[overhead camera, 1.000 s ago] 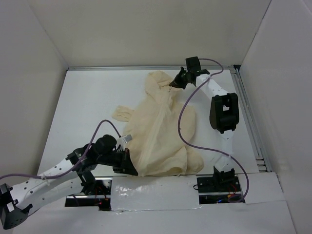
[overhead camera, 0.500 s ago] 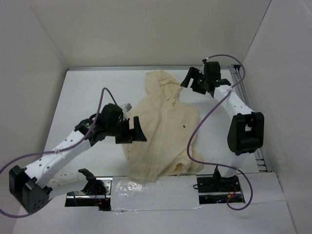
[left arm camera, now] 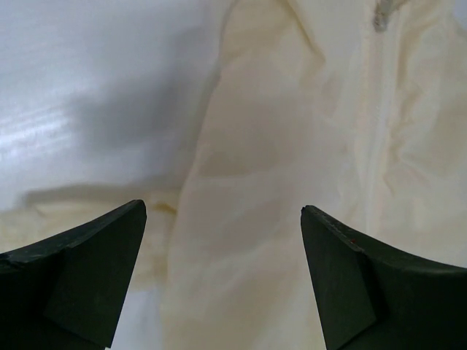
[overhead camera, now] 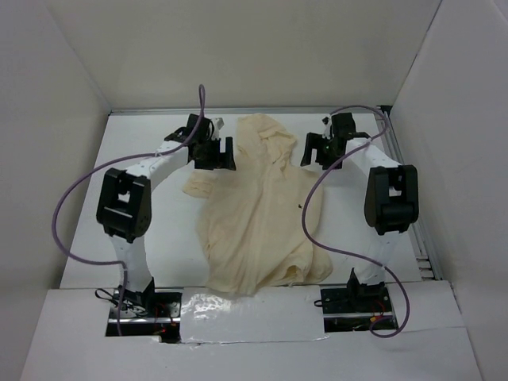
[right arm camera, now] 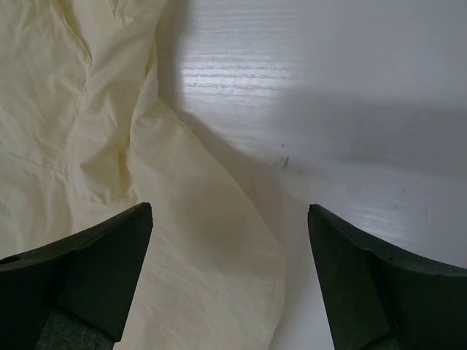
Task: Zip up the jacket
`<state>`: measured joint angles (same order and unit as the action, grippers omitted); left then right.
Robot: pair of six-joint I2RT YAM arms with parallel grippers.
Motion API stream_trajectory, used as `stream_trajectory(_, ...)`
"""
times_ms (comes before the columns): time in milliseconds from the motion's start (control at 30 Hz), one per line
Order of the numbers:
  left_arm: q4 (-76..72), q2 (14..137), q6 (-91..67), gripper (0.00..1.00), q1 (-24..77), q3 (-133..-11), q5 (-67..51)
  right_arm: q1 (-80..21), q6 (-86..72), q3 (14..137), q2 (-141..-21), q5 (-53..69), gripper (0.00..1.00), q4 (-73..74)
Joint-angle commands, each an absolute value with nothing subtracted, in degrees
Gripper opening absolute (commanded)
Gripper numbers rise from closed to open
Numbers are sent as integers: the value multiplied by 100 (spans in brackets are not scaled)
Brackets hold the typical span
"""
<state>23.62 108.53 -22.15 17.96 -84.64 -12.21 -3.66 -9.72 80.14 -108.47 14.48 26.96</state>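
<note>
The cream jacket (overhead camera: 258, 222) lies front-up in the middle of the white table (overhead camera: 164, 231), hood (overhead camera: 266, 131) toward the far wall and a tiny dark spot (overhead camera: 300, 208) on its chest. Its left sleeve (overhead camera: 198, 186) is bunched beside the body. Beside the jacket's left shoulder, my left gripper (overhead camera: 227, 153) is open and holds nothing. The left wrist view shows that gripper (left arm camera: 223, 208) hovering over pale fabric (left arm camera: 292, 146), with a zipper pull (left arm camera: 379, 18) at the top edge. By the right shoulder, my right gripper (overhead camera: 305, 151) is open over the jacket's edge (right arm camera: 109, 146), and the right wrist view shows it (right arm camera: 230, 208) empty.
White walls enclose the table on three sides. A metal rail (overhead camera: 406, 198) runs along the right edge. Purple cables (overhead camera: 305, 214) loop from both arms, the right one crossing the jacket's right side. The arm bases (overhead camera: 353, 298) and a shiny taped strip (overhead camera: 246, 313) sit at the near edge.
Both grippers opened and let go of the jacket. The left arm swung from the near hem to the far left shoulder. The right arm shifted off the hood, and the jacket now lies flatter.
</note>
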Motion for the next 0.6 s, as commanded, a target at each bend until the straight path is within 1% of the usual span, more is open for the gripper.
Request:
stream_trajectory(0,1960,11398,-1275,99,1749,-9199,-1381,-483,-344,8534,-11205,1810,94,3067)
stream_trajectory(33,2030,11756,-1283,99,1723,-9367,-1328,-527,-351,8595,-11371,1776,94,3146)
stream_trajectory(100,2092,12066,-1152,99,1714,-9720,-1379,-562,-264,8648,-11513,1776,94,3225)
stream_trajectory(167,2144,12444,-1082,96,1749,-9984,-1476,-606,-255,8649,-11636,1801,93,3217)
stream_trajectory(200,2110,12558,-1055,90,1793,-10002,-1616,-615,-290,8648,-11663,1837,92,3191)
stream_trajectory(233,2040,12603,-1002,83,1810,-9993,-1730,-633,-264,8683,-11715,1898,88,3251)
stream_trajectory(267,2004,12630,-932,77,1828,-9950,-1801,-642,-272,8727,-11751,1942,86,3295)
stream_trajectory(300,1952,12665,-923,58,1828,-9932,-1810,-659,-281,8745,-11768,1881,81,3313)
stream_trajectory(367,1969,12683,-879,38,1828,-9888,-1854,-659,-307,8833,-11821,1846,61,3410)
stream_trajectory(400,1925,12648,-870,1,1819,-9827,-1889,-677,-325,8859,-11839,1820,42,3428)
stream_trajectory(433,1890,12613,-861,0,1811,-9783,-1994,-659,-360,8868,-11787,1750,1,3436)
stream_trajectory(500,1785,12325,-940,0,1741,-9581,-2109,-650,-553,8711,-11559,1627,0,3157)
stream_trajectory(567,1530,11999,-1124,0,1662,-9265,-2153,-642,-685,8386,-11023,1530,0,2805)
